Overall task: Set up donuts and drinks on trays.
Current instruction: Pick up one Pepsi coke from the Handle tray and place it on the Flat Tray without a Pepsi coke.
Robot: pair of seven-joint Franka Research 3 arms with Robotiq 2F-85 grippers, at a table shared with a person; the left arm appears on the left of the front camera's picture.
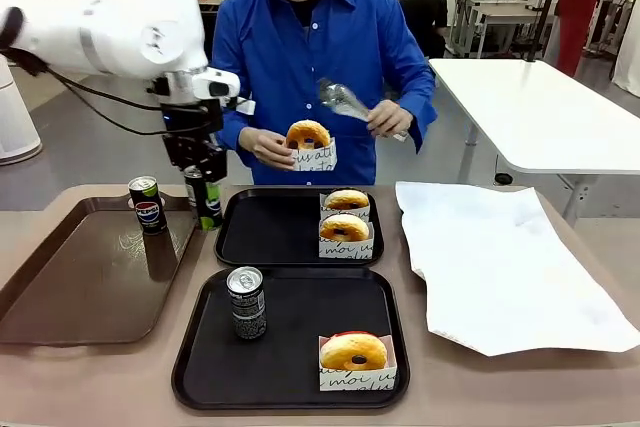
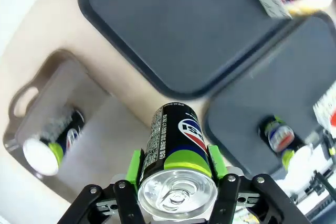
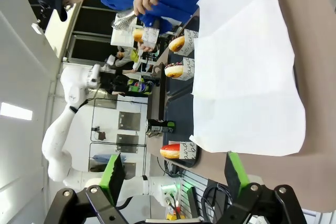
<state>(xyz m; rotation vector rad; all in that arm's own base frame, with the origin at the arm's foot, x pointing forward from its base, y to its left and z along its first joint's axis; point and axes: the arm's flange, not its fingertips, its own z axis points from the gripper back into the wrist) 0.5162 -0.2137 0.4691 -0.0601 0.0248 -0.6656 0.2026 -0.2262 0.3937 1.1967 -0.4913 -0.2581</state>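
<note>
Currently the left gripper (image 1: 207, 209) clamps a slim dark drink can with a green band (image 2: 176, 150), held upright above the table gap. Its likely target, the long brown tray, lies just to the robot's left. Elsewhere, the right gripper (image 3: 173, 179) stands wide and empty.

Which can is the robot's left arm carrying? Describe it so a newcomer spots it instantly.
Start at the long brown tray on the table's left. Just past its far right corner, beside the far black tray, hangs a dark can clamped in the left pincer. Unlike the other cans, it stands on no tray.
</note>
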